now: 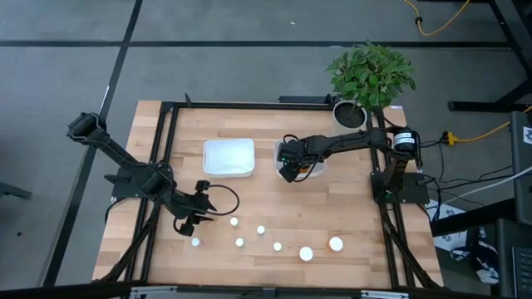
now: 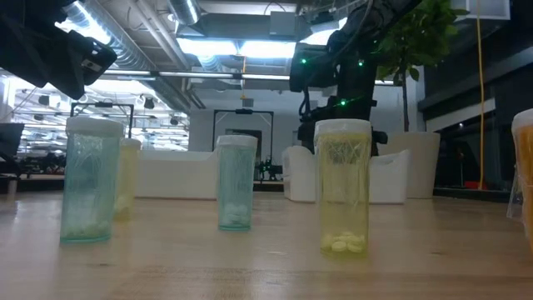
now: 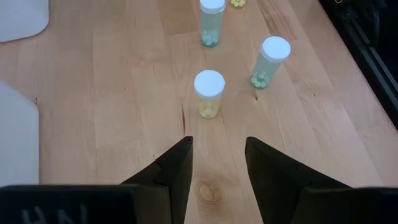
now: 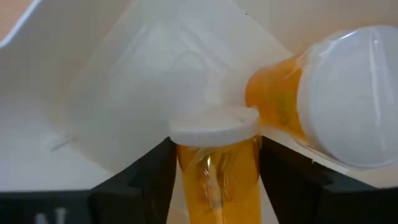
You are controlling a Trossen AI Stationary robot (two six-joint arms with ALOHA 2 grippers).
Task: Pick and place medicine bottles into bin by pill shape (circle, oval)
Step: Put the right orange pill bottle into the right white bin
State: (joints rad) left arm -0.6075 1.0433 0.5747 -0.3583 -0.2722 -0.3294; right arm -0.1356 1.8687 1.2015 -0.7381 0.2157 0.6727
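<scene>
My right gripper (image 1: pixel 291 169) is over the right white bin (image 1: pixel 318 169), shut on an orange white-capped bottle (image 4: pixel 217 180). A second orange bottle (image 4: pixel 329 99) lies on its side in that bin, beside the held bottle's cap. My left gripper (image 3: pixel 217 168) is open and empty low over the table (image 1: pixel 202 218), its fingers pointing at a yellowish bottle (image 3: pixel 209 93). Two bluish-green bottles (image 3: pixel 268 59) (image 3: pixel 211 22) stand farther off. Several white-capped bottles stand upright on the table's near part (image 1: pixel 260 230). My right gripper pinches the orange bottle's body just below its white cap (image 4: pixel 214 152), one finger (image 4: pixel 158 168) on each side. The bottle lies along the fingers, its cap end past the fingertips, down inside the bin. Whether the bottle touches the bin, I cannot tell.
An empty white bin (image 1: pixel 229 158) stands left of the right bin. A potted plant (image 1: pixel 368 75) stands at the far right corner. In the low view, tinted bottles (image 2: pixel 87 179) (image 2: pixel 236 183) (image 2: pixel 343 187) stand in a row, with an orange one (image 2: pixel 525 175) at the edge.
</scene>
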